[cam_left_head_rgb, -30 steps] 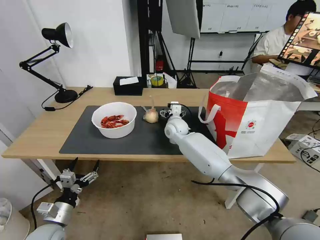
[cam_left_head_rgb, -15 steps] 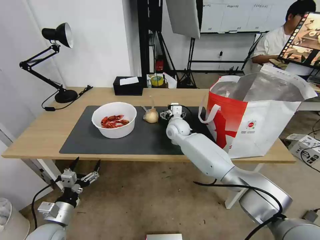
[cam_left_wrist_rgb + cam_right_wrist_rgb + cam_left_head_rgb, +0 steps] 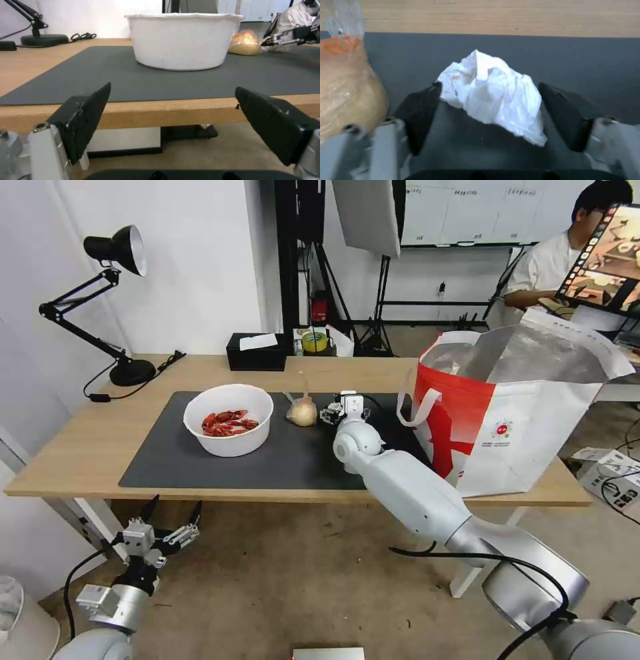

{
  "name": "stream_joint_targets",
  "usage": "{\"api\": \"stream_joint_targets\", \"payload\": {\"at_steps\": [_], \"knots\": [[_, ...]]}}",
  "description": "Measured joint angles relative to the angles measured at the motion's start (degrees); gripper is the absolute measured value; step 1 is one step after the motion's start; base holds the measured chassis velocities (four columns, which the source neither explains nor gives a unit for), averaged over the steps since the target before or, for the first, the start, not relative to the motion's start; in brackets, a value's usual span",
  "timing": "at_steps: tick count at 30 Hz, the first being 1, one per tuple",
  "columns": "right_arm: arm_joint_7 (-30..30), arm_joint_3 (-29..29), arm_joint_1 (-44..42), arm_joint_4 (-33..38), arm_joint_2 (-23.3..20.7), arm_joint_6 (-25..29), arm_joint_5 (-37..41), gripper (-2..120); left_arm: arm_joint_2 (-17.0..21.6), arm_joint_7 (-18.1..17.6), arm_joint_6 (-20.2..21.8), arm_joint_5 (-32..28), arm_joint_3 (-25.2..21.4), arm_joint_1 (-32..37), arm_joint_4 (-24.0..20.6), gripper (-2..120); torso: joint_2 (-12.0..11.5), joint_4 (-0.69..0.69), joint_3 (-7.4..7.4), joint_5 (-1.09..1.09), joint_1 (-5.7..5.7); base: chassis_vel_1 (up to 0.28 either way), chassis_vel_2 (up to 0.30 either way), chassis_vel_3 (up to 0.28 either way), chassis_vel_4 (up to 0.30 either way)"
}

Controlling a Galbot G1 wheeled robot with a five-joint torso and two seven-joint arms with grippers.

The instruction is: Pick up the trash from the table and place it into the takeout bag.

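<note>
Head view: the right arm reaches forward from the lower right over the table (image 3: 80,447), its forearm slanting up to a bent wrist above the grey mat (image 3: 173,460). The right gripper (image 3: 341,405) is low over the mat's far part, between the knotted bag (image 3: 302,413) and the takeout bag (image 3: 513,413); its spread cannot be judged from here. The bowl (image 3: 229,428) with red shells sits on the mat's left half, well apart from the gripper. The takeout bag stands upright and open at the table's right end. The left arm is parked low, below the table's near edge at the left, its left gripper (image 3: 167,513) pointing up toward the tabletop with the fingers spread.

Left wrist view: the left gripper (image 3: 173,115) is wide open and holds nothing, its two black fingers (image 3: 87,117) framing the table's near edge. Past that edge lie the mat (image 3: 100,75), the bowl's white wall (image 3: 181,41), the knotted bag (image 3: 245,42) beside it, and farther off the right gripper (image 3: 288,37).

Right wrist view: here the tissue (image 3: 493,97) shows, hidden in the head view by the gripper. It lies crumpled on the mat (image 3: 586,57) between the black fingers (image 3: 420,112) of the right gripper (image 3: 486,110), which is open: one finger touches the tissue's edge, the other stands just clear. The knotted bag (image 3: 346,82) lies just beside that gripper.
</note>
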Motion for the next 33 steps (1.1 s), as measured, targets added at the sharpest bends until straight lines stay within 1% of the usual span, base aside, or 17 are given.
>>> {"api": "stream_joint_targets", "payload": {"at_steps": [1,2,4,5,7,8,9,11,12,15,16,17,19,20,29,33], "knots": [[-0.1,0.0,-0.2,0.1,-0.1,0.0,0.0,70,-0.1,0.0,0.0,0.1,0.1,0.0,0.0,100,0.0,0.00,0.00,0.00,0.00,0.000,0.000,0.000,0.000],[-0.1,0.0,-0.2,0.1,-0.1,0.0,0.0,70,-0.1,0.0,0.0,0.1,0.1,0.0,0.0,100,0.0,0.00,0.00,0.00,0.00,0.000,0.000,0.000,0.000],[-0.3,0.0,-0.6,0.3,-0.3,0.0,0.0,62,-0.2,0.0,0.0,0.2,0.2,0.0,0.0,100,0.0,0.00,0.00,0.00,0.00,0.000,0.000,0.000,0.000],[-0.3,0.0,-0.6,0.3,-0.3,0.0,0.0,62,-0.2,0.0,0.0,0.2,0.2,0.0,0.0,100,0.0,0.00,0.00,0.00,0.00,0.000,0.000,0.000,0.000],[-0.4,0.1,-1.0,0.6,-0.5,0.1,0.0,48,-0.3,0.0,0.0,0.3,0.3,0.0,0.0,100,0.0,0.00,0.00,0.00,0.00,0.000,0.000,0.000,0.000],[-0.5,0.1,-1.1,0.7,-0.6,0.1,0.0,44,-0.3,0.0,0.0,0.4,0.4,0.0,0.1,100,0.0,0.00,0.00,0.00,0.00,0.000,0.000,0.000,0.000],[-0.5,0.1,-1.1,0.7,-0.6,0.1,0.0,44,-0.3,0.0,0.0,0.4,0.4,0.0,0.1,100,0.0,0.00,0.00,0.00,0.00,0.000,0.000,0.000,0.000],[-0.6,0.1,-1.3,0.9,-0.7,0.1,-0.1,36,-0.3,0.0,0.0,0.4,0.5,0.0,0.1,100,0.0,-0.01,0.00,0.00,0.00,0.000,0.000,0.000,0.000],[-0.6,0.1,-1.3,0.9,-0.7,0.1,-0.1,36,-0.3,0.0,0.0,0.4,0.5,0.0,0.1,100,0.0,-0.01,0.00,0.00,0.00,0.000,0.000,0.000,0.000],[-0.7,0.1,-1.4,1.1,-0.8,0.2,-0.1,20,-0.3,0.0,-0.1,0.5,0.5,0.0,0.1,100,0.0,0.00,0.00,0.00,0.00,0.000,0.000,0.000,0.000],[-0.7,0.1,-1.4,1.1,-0.8,0.2,-0.1,20,-0.3,0.0,-0.1,0.5,0.5,0.0,0.1,100,0.0,0.00,0.00,0.00,0.00,0.000,0.000,0.000,0.000],[-0.7,0.1,-1.4,1.1,-0.8,0.2,-0.1,17,-0.3,0.0,-0.1,0.5,0.5,0.0,0.2,100,0.0,0.00,0.00,0.00,0.00,0.000,0.000,0.000,0.000],[-0.8,0.1,-1.7,1.5,-0.9,0.4,-0.2,5,-0.3,0.0,-0.2,0.5,0.5,0.0,0.2,100,0.0,0.00,0.00,0.00,0.00,0.000,0.000,0.000,0.000],[-0.8,0.1,-1.8,1.7,-1.0,0.4,-0.3,2,-0.3,0.0,-0.2,0.5,0.5,0.0,0.2,100,0.0,0.00,0.00,0.00,0.00,0.000,0.000,0.000,0.000],[-1.0,-0.1,-2.4,3.3,-2.4,0.7,-0.6,0,-0.5,-0.1,-0.3,0.7,0.8,0.0,0.3,100,0.0,0.00,0.00,0.01,0.00,0.000,0.000,0.000,0.000],[-1.7,-0.1,-2.6,4.0,-3.0,1.6,-2.1,0,-0.7,-0.1,-0.4,1.0,1.0,0.0,0.2,100,0.0,0.00,0.00,0.00,0.00,0.000,0.000,0.000,0.000]]}}
